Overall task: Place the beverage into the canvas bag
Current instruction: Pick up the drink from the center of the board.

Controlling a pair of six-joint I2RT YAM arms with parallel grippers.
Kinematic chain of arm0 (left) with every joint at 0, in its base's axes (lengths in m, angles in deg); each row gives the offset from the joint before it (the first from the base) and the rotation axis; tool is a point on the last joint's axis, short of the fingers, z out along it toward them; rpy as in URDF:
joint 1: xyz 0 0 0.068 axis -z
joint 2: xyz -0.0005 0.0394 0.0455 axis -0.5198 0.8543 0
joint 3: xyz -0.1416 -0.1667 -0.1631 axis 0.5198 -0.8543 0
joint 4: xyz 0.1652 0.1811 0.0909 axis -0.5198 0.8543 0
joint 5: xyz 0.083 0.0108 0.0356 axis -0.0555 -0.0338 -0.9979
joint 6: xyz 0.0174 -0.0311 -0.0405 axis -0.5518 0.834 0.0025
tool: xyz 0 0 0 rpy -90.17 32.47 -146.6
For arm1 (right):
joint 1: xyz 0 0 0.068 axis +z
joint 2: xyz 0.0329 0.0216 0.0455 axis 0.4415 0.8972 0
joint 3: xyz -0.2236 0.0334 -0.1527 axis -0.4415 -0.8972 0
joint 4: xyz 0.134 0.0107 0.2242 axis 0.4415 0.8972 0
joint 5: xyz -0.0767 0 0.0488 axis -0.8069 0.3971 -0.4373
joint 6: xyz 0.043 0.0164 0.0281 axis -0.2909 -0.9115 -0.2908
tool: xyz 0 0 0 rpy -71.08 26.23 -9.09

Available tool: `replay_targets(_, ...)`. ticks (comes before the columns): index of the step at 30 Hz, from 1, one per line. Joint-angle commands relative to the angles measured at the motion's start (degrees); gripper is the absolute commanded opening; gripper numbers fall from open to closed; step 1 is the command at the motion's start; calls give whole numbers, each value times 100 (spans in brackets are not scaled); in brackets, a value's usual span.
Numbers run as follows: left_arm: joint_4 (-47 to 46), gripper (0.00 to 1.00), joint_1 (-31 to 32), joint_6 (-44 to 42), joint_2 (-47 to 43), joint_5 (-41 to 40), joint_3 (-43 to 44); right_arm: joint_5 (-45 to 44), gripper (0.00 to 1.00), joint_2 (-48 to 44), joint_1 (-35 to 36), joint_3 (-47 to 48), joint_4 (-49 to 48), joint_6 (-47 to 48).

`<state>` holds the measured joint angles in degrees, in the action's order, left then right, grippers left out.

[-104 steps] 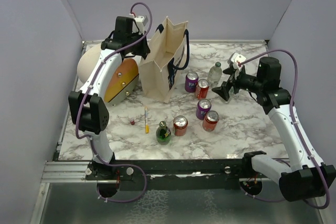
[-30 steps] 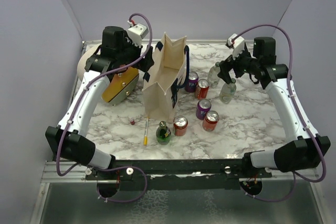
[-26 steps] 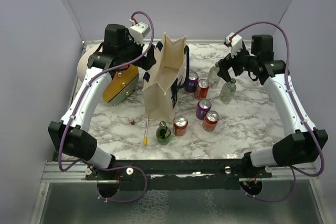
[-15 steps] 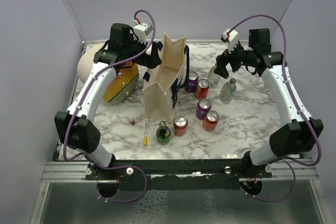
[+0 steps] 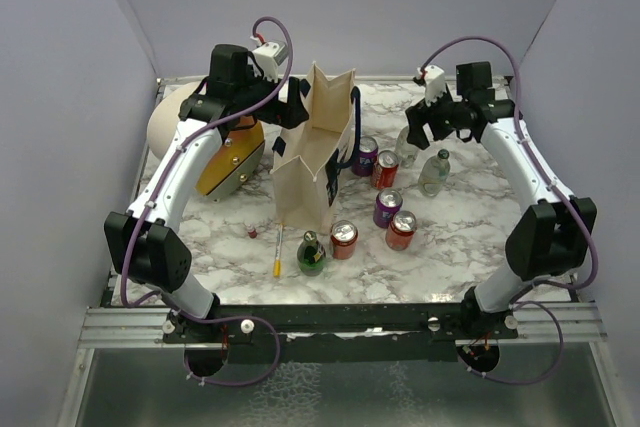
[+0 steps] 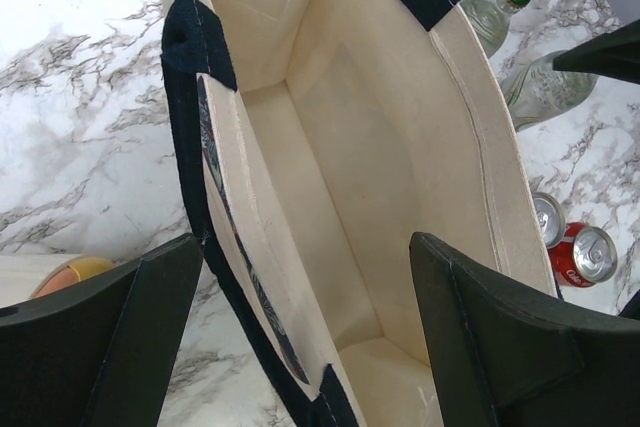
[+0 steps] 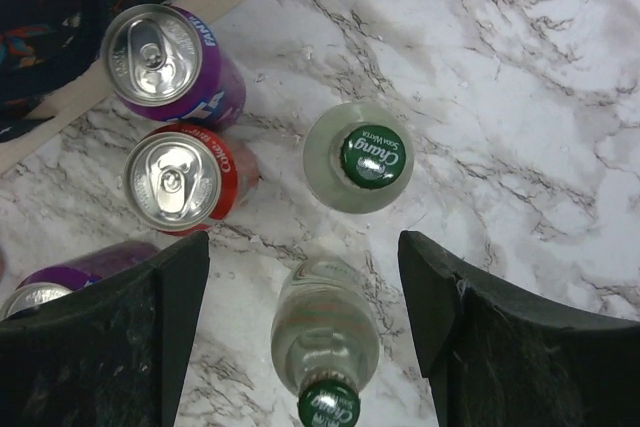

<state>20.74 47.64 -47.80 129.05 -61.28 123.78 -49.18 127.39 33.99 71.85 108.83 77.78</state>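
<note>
The cream canvas bag (image 5: 312,162) stands upright with its mouth open, its navy strap (image 6: 190,57) along the right wall. My left gripper (image 5: 292,111) (image 6: 300,347) is open, and the bag's (image 6: 350,147) left wall stands between its fingers without being pinched. Two clear bottles with green caps stand right of the bag. One bottle (image 7: 357,157) is beside the cans, the other bottle (image 5: 435,171) (image 7: 325,332) shows between my right fingers. My right gripper (image 5: 413,133) (image 7: 305,337) hangs open above them; how high, I cannot tell.
A purple can (image 5: 365,155) (image 7: 165,62) and a red can (image 5: 385,169) (image 7: 180,182) stand by the bag. More cans (image 5: 394,217), a red can (image 5: 343,239), a green bottle (image 5: 311,253) and a yellow pen (image 5: 277,265) stand nearer. A cream-and-orange drum (image 5: 215,157) lies left.
My right gripper has swung back over the two clear bottles, and its jaws have narrowed somewhat. My left gripper has shifted slightly right onto the bag's rim.
</note>
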Motion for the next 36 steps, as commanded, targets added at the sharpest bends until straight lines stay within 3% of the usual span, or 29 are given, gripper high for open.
replay_targets(1,-177,87,37,94,-116,18,-84,-296,74,417,11,154,-421,-302)
replay_targets(9,-174,87,38,99,-233,-217,-158,-263,63,1192,11,715,-468,-519)
replay_targets(19,-178,87,38,37,-352,-229,-259,-312,48,1435,14,921,-467,-549)
replay_targets(28,-163,87,38,62,-303,-356,-257,-339,26,1391,21,1022,-366,-552)
replay_targets(33,-154,87,38,48,-306,-371,-259,-447,2,1350,20,1404,-148,-425)
replay_targets(36,-162,88,38,18,-335,-427,-280,-489,1,1242,20,1602,-94,-394)
